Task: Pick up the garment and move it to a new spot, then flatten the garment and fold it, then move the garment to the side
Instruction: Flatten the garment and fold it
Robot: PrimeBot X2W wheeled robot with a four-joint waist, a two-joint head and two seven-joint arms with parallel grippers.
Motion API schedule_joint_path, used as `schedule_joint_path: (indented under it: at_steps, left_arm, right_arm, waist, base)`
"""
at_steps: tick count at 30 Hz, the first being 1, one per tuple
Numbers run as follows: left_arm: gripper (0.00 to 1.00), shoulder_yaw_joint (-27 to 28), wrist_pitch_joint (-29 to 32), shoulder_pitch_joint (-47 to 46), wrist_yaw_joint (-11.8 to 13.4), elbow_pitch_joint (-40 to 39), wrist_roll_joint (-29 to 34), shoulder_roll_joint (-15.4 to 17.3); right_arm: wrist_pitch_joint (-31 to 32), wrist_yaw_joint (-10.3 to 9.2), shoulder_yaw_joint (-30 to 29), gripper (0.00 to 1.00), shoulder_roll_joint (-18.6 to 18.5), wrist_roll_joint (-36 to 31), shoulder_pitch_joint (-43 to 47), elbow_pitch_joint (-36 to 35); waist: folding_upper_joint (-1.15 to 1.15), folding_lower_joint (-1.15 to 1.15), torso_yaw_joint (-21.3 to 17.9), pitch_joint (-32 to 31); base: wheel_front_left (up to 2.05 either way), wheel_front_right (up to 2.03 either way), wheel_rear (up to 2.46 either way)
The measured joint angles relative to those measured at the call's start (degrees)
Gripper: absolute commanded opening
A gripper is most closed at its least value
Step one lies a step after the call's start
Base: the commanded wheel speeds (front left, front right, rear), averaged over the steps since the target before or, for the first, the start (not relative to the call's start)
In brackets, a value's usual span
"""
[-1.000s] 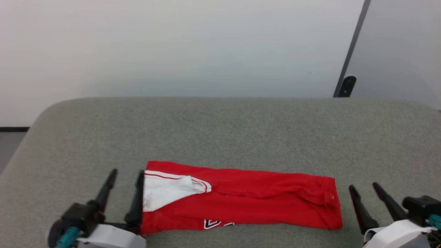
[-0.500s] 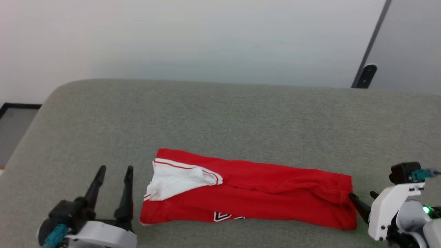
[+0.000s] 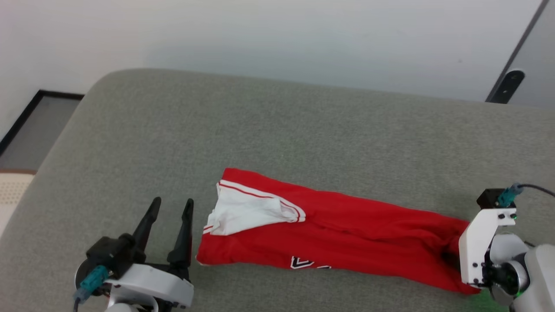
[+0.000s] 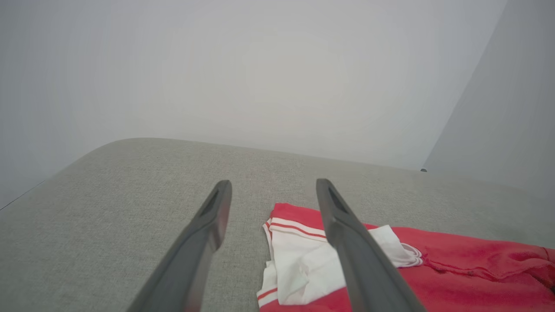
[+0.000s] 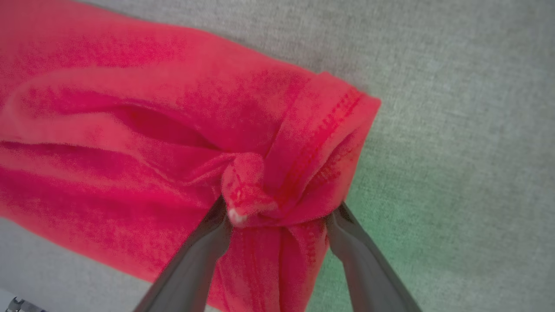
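The garment lies folded into a long red strip on the grey padded surface, with a white sleeve at its left end and part of a black-and-white numeral at its near edge. My left gripper is open just left of the sleeve end and does not touch it; in the left wrist view the left gripper has the sleeve beyond its fingers. My right wrist points down at the strip's right end. There my right gripper stands wide, with bunched red hem between its fingers.
The padded surface has a rounded left edge, with floor below it. A pale wall runs behind. A dark post stands at the far right. Bare surface stretches behind and to the left of the garment.
The head view has swung, so the whole scene has shifted. My right gripper has turned downward onto the garment's right end and bunched it. My left gripper has drawn off the sleeve edge.
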Motion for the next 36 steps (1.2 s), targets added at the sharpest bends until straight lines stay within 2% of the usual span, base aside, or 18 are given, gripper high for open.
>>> schedule_joint_path:
  at_steps: [9,10,11,27,36]
  left_arm:
    - [1.00,-0.8,0.0,-1.5,-0.2,1.3,-1.5,-0.2]
    - [1.00,-0.8,0.0,-1.7,-0.2,1.4,-1.5,-0.2]
    - [1.00,-0.8,0.0,-1.9,-0.2,1.4,-1.7,-0.2]
    - [1.00,-0.8,0.0,-2.2,-0.2,1.8,-2.9,0.1]
    - [1.00,-0.4,0.0,-2.1,-0.2,1.9,-3.6,1.0]
  right_arm:
    - [2.4,0.00,-3.3,1.00,1.9,-5.4,-3.7,3.2]
    - [2.3,0.00,-3.3,0.37,1.9,-5.9,-3.9,3.2]
    - [2.2,0.00,-3.3,0.00,1.8,-6.1,-3.9,3.3]
    - [2.7,0.11,-5.2,0.00,1.6,-5.2,-5.1,3.7]
    - [2.2,0.09,-8.7,0.00,-4.8,-4.8,-5.1,4.6]
  waist:
    - [0.00,0.00,2.4,2.5]
    - [0.00,0.00,2.5,2.6]
    - [0.00,0.00,2.7,2.8]
    - [0.00,0.00,1.9,3.2]
    - [0.00,0.00,1.5,2.8]
  base:
    - [0.00,0.00,0.00]
    - [0.00,0.00,0.00]
    - [0.00,0.00,0.00]
    - [0.00,0.00,0.00]
    - [0.00,0.00,0.00]
